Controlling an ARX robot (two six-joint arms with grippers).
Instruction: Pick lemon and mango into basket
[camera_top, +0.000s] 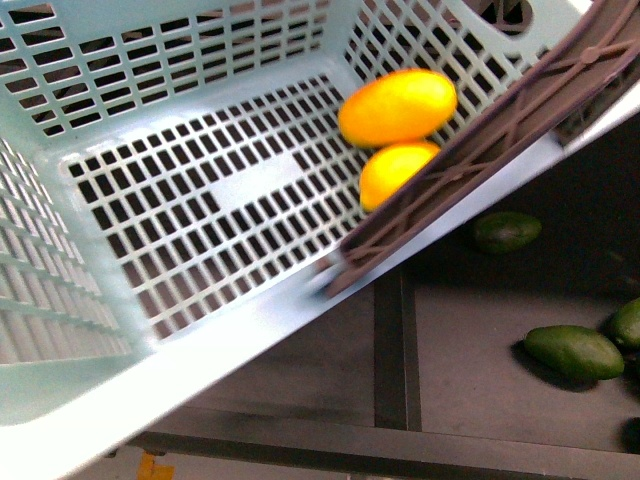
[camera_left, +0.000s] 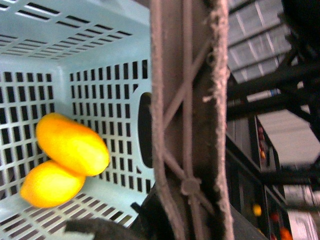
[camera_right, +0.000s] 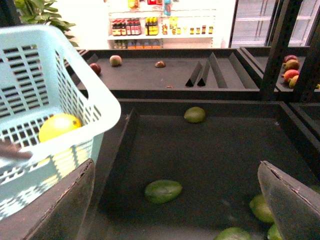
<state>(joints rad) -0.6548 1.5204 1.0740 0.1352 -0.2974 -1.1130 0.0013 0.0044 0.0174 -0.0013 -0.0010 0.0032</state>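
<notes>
so the longer smooth yellow-orange mango (camera_top: 398, 107) and the shorter plump golden-yellow lemon (camera_top: 392, 172) are both lying on the slotted floor of the light teal plastic basket (camera_top: 150, 180), touching each other, tucked into the corner by the far wall; the basket looks tipped, with its brown ribbed swing handle (camera_top: 480, 145) slanting across the near rim; the right gripper (camera_right: 175, 200) has its fingers spread wide with nothing between them, hanging over a dark bin of green avocados (camera_right: 163, 191); the left gripper sits right against the handle but i can't tell how its fingers stand; looks to me like the picking is done, so next is just settling the basket level.
</notes>
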